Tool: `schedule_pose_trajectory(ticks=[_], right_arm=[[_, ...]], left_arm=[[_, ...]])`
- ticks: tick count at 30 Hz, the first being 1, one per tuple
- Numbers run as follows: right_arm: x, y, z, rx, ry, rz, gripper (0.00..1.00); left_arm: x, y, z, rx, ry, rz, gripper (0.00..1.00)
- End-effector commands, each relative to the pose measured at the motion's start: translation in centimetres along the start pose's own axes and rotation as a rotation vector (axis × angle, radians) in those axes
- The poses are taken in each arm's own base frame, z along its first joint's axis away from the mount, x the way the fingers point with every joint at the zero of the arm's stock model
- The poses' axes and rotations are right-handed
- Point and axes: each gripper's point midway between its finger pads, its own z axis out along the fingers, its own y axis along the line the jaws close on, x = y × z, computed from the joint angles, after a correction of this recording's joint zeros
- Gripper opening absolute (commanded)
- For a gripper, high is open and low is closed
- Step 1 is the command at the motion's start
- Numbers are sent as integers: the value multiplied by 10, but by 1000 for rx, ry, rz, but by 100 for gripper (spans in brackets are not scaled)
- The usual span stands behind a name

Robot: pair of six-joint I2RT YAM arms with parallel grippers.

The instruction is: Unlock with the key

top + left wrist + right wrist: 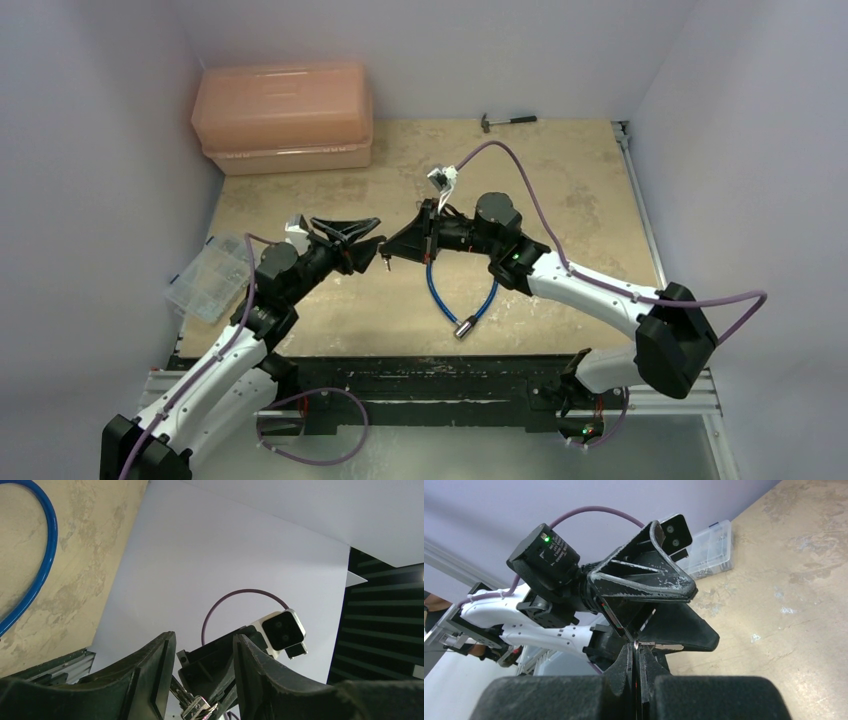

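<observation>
Fingers (624, 663) of right gripper (639, 649) pinched narrow on key (196, 708), up in the air between both grippers. Left gripper (204, 637) part open, gripping nothing. Blue cable lock lies on the desk. Likely presenting the key; next calls for left gripper to close on key and right to let go.

**Soft, even light; near parts blurred**

Diffuse overhead light leaves only faint shadows on the desk (590, 180). Close to their own lenses, the left pincer (203, 645) and right pincer (637, 655) loom dark and unsharp. The key (664, 645) shows a small glint.
</observation>
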Motion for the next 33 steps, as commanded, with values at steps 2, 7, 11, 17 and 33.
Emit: schedule_pose_trajectory(ticks=[2,7,11,17,33], right_arm=[[-31,37,-2,-96,-62,-65,0],[-33,37,0,-98,-67,-66,0],[-36,35,5,-98,-73,-70,0],[-31,24,12,-81,-65,-67,0],[-12,3,13,-31,-25,-38,0]], left_arm=[[2,-5,1,26,9,18,50],[6,-7,2,22,26,21,50],[8,-8,2,22,37,24,51],[9,-10,0,36,44,26,51],[1,-12,-5,70,-10,50,40]])
